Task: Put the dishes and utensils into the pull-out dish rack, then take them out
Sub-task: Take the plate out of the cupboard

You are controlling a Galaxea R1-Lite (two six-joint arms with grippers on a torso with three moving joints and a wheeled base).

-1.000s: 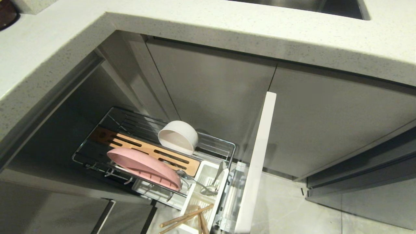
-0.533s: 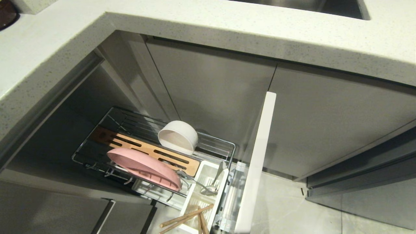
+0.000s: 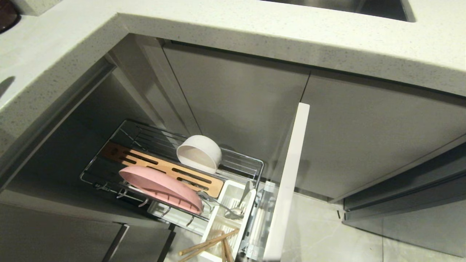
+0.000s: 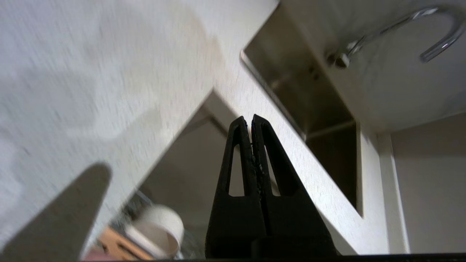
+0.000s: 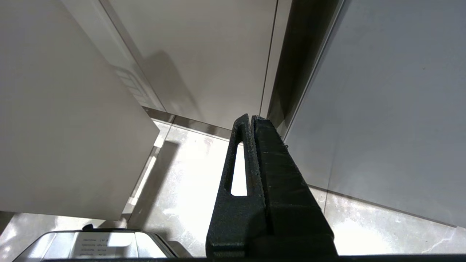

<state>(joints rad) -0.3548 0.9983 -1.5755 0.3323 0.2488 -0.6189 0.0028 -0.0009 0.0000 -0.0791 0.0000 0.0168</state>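
Two pincers are showing, each only in its own wrist view, and both are pressed together on nothing. The left pincer [image 4: 251, 122] is hanging above the pale speckled surface [image 4: 91, 65], pointing toward the steel sink [image 4: 309, 102] and the curved tap [image 4: 400, 25], with the bowl [image 4: 160, 229] low beneath it. The right pincer [image 5: 251, 120] is pointing at the grey cabinet fronts [image 5: 204, 54] above the tiled floor [image 5: 189, 171].

Below the surface, the pull-out dish rack [image 3: 240, 162] is standing drawn out. The bowl is lying on its side on the wires, the pink plate [image 3: 160, 188] is leaning along the near rail beside the wooden strip [image 3: 164, 168], and the fork [image 3: 222, 206] and chopsticks [image 3: 207, 244] are sitting in the white caddy [image 3: 227, 214].
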